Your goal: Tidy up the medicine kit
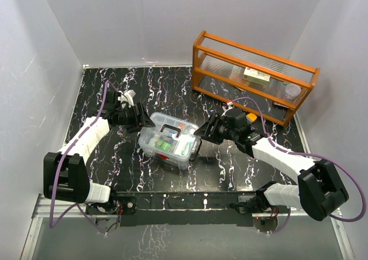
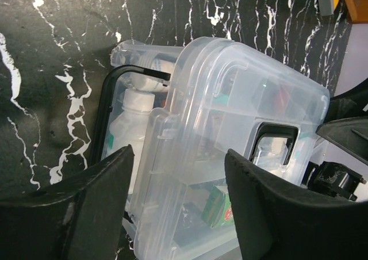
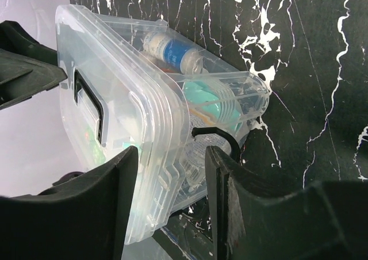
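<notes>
Left end effector [image 2: 177, 162] and right end effector [image 3: 172, 156] each straddled one end of the medicine kit [image 1: 168, 140]. Jaws were apart; couldn't tell if clamped. Kit sat mid-desk [image 1: 115, 93]. Orange rack [image 1: 253, 76] was at the far right corner, well apart.

A medicine kit [image 1: 168, 140], a clear plastic box with rounded corners, is set upright near the middle of the black marbled table [image 1: 115, 87], turned askew to its edges. The clear lid [image 2: 241, 99] is laid on top, with a dark handle [image 1: 174, 127]. A small red mark [image 1: 164, 146] is shown on the near side. A white bottle [image 2: 135, 127] and a green box [image 2: 218, 208] are seen inside.
</notes>
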